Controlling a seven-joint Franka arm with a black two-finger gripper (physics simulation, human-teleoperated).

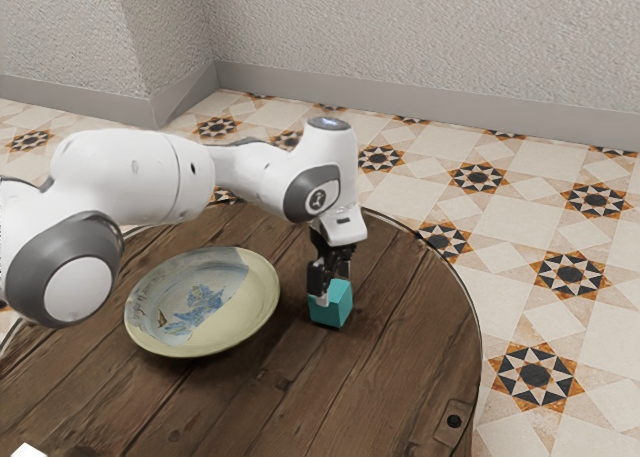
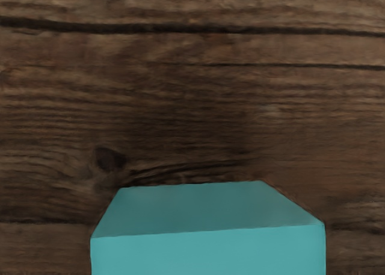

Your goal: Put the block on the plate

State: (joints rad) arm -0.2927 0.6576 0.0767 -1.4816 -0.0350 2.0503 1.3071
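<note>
Two risks to weigh in the exterior view: a slip of the block (image 1: 331, 305) from a loose or off-centre hold, and a knock against the plate (image 1: 266, 302) from too low a carry over the surface (image 1: 400, 287). Block at the tool (image 1: 332, 287), beside the plate, not on it. Cannot tell whether grasping it or released; far-side contact hidden, any gap beneath unclear. In the wrist view, block cut off at the lower edge, hold impossible to confirm.
</note>
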